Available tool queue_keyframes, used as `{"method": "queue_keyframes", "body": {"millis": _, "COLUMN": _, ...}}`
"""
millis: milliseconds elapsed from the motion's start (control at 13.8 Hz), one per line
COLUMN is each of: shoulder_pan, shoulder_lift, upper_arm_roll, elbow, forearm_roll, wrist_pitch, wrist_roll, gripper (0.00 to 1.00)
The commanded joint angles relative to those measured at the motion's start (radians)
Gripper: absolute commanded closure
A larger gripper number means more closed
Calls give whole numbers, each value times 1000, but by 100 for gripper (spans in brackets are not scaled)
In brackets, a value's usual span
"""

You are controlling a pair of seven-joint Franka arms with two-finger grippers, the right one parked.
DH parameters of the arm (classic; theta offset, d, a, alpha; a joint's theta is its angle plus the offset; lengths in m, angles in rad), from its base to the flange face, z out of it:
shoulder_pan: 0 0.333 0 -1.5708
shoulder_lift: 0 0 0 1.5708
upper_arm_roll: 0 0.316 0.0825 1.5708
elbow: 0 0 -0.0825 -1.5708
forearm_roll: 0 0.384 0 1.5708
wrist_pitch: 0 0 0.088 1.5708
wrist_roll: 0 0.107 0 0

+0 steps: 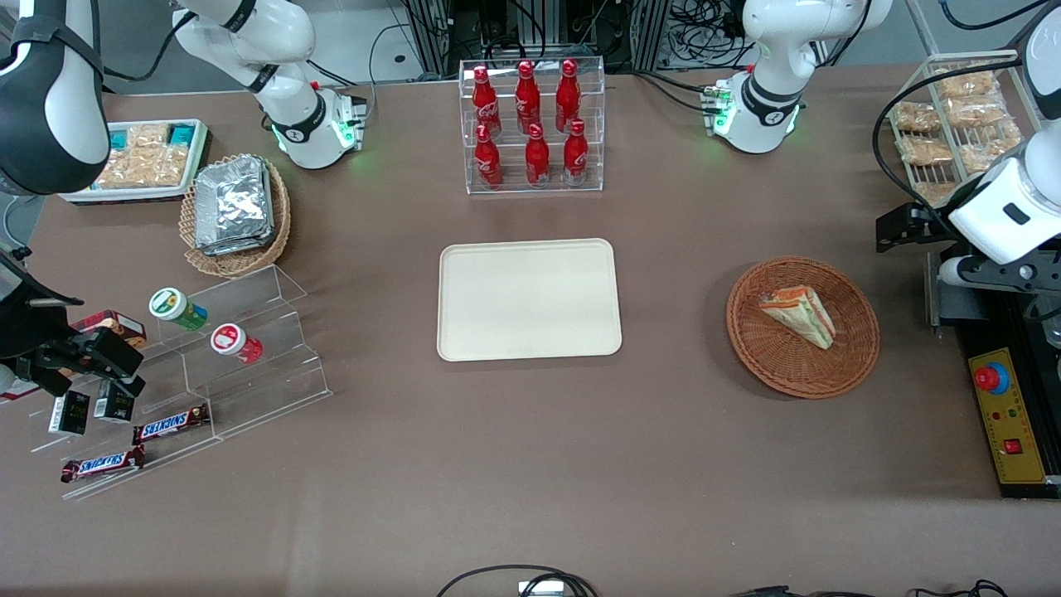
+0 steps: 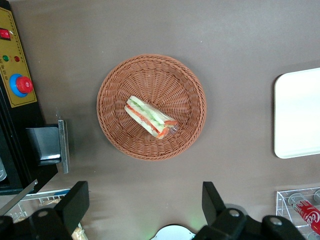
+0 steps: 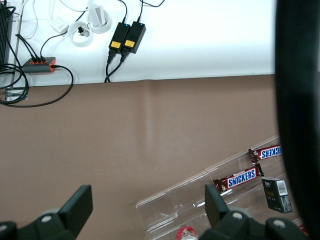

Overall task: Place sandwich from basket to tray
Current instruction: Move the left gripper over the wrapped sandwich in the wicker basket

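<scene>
Sandwich [image 1: 799, 314] lies in your basket [image 1: 854, 352].
Your end effector [image 2: 145, 205] hangs open above it; tray [image 1: 529, 299] sits bare.

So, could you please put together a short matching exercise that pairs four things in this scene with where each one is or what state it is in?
Things:
1. sandwich
2. tray
3. pincer
4. foil packets

Places or states:
A. bare, in the middle of the table
B. in the smaller tan basket, toward the parked arm's end
C. lying in the reddish-brown basket
D. open, above the table beside the reddish-brown basket

Pairs: 1-C, 2-A, 3-D, 4-B
</scene>
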Motion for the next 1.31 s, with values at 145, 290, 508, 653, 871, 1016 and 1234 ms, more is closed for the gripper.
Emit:
{"method": "queue_keyframes", "body": {"millis": 145, "shoulder_pan": 2, "shoulder_lift": -6, "upper_arm_roll": 5, "elbow": 13, "forearm_roll": -1, "wrist_pitch": -9, "wrist_roll": 16, "gripper": 0}}
{"method": "queue_keyframes", "body": {"millis": 290, "shoulder_pan": 5, "shoulder_lift": 0, "upper_arm_roll": 7, "elbow": 7, "forearm_roll": 8, "wrist_pitch": -2, "wrist_roll": 18, "gripper": 0}}
{"method": "queue_keyframes", "body": {"millis": 508, "shoulder_pan": 6, "shoulder_lift": 4, "upper_arm_roll": 8, "elbow": -94, "forearm_roll": 29, "wrist_pitch": 99, "wrist_roll": 4, "gripper": 0}}
{"method": "queue_keyframes", "body": {"millis": 653, "shoulder_pan": 8, "shoulder_lift": -12, "upper_arm_roll": 8, "elbow": -218, "forearm_roll": 32, "wrist_pitch": 223, "wrist_roll": -37, "gripper": 0}}
{"method": "queue_keyframes", "body": {"millis": 871, "shoulder_pan": 8, "shoulder_lift": -20, "upper_arm_roll": 10, "elbow": -356, "forearm_roll": 51, "wrist_pitch": 363, "wrist_roll": -145, "gripper": 0}}
{"method": "queue_keyframes", "body": {"millis": 1016, "shoulder_pan": 9, "shoulder_lift": -21, "upper_arm_roll": 10, "elbow": -435, "forearm_roll": 52, "wrist_pitch": 440, "wrist_roll": -261, "gripper": 0}}
{"method": "queue_keyframes", "body": {"millis": 1234, "shoulder_pan": 9, "shoulder_lift": -55, "upper_arm_roll": 10, "elbow": -599, "forearm_roll": 52, "wrist_pitch": 614, "wrist_roll": -430, "gripper": 0}}
